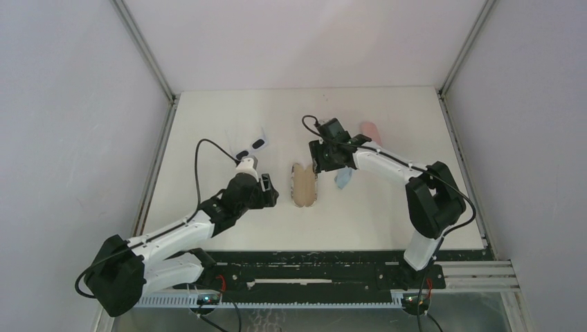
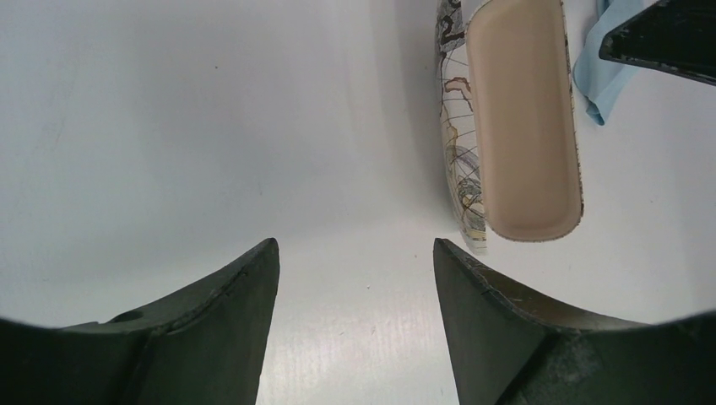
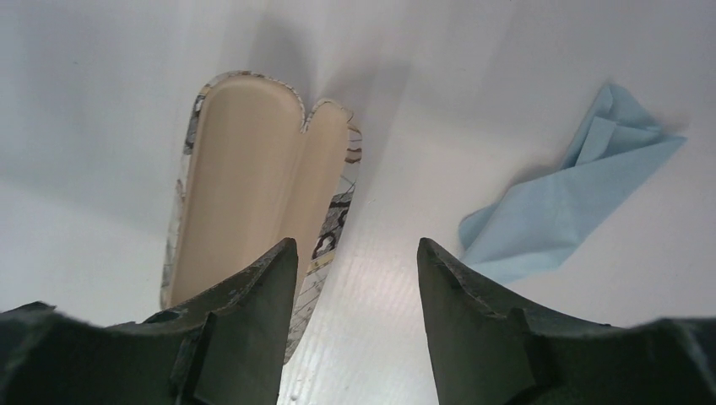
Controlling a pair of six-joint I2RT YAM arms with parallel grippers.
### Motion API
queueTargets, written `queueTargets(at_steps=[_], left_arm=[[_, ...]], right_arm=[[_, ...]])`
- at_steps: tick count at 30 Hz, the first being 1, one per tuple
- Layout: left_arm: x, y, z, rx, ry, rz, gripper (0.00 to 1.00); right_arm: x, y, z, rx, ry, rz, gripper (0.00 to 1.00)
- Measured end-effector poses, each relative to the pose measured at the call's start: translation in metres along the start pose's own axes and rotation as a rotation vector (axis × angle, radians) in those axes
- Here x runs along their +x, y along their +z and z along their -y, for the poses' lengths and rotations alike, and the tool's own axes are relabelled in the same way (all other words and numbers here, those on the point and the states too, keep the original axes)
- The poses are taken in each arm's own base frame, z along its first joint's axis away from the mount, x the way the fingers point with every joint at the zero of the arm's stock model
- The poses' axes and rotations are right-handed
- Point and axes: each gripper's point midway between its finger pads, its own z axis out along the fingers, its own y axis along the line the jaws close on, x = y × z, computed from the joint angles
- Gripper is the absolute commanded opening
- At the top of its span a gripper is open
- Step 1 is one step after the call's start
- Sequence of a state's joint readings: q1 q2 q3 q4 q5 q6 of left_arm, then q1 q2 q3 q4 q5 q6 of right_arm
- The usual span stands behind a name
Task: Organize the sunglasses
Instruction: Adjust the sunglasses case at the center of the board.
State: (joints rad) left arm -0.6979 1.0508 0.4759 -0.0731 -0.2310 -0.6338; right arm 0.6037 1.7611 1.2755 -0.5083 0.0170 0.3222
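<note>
The white-framed sunglasses with small dark oval lenses lie on the table at the back left, just beyond my left arm. The black-framed pair is not visible in any view. My left gripper is open and empty above bare table, just left of an open patterned glasses case. My right gripper is open and empty over the table between the case's far end and a light-blue cloth.
The open case has a tan, empty interior and lies mid-table. The light-blue cloth lies to its right. A pink oval case sits at the back right. Walls enclose the table.
</note>
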Motion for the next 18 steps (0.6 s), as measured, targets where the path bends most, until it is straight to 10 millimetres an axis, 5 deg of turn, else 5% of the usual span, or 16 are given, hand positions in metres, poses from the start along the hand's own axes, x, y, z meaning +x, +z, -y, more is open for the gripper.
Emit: queueTargets(at_steps=[7,18], left_arm=[[-0.005,0.001,0.003,0.003,0.0,0.005,0.72],[-0.011,-0.004,0.007,0.022,-0.009,0.029,0.71]], right_arm=[[0.008,-0.009,-0.017,-0.018,0.046,0.002,0.55],[0.107,0.006,-0.026,0.046,0.063,-0.159,0.48]])
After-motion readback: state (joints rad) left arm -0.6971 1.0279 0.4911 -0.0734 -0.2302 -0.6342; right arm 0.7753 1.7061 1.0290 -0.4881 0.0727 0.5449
